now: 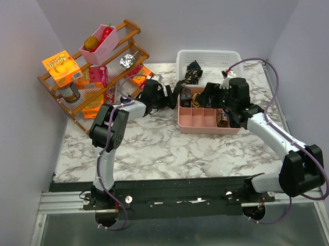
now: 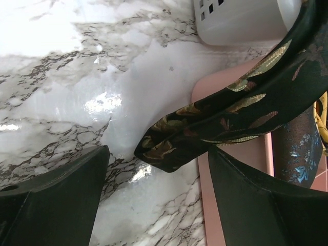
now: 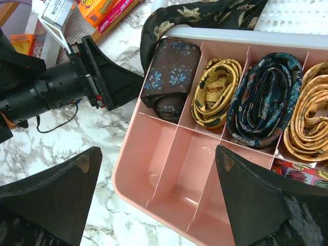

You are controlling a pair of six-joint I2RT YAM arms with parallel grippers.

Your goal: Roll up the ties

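Tie [image 2: 225, 115]: glossy black, gold-leaf weave, folded end | left end effector [image 2: 159, 150] released | right end effector [image 3: 158, 151] released

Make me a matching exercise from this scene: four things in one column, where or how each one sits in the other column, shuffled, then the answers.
1. black-gold tie
2. brown tie
3. yellow tie
4. orange box

A. on the rack
B. in the tray's corner compartment
C. unrolled, trailing out of the basket
D. rolled, between the brown tie and the teal tie

Pairs: 1-C, 2-B, 3-D, 4-A
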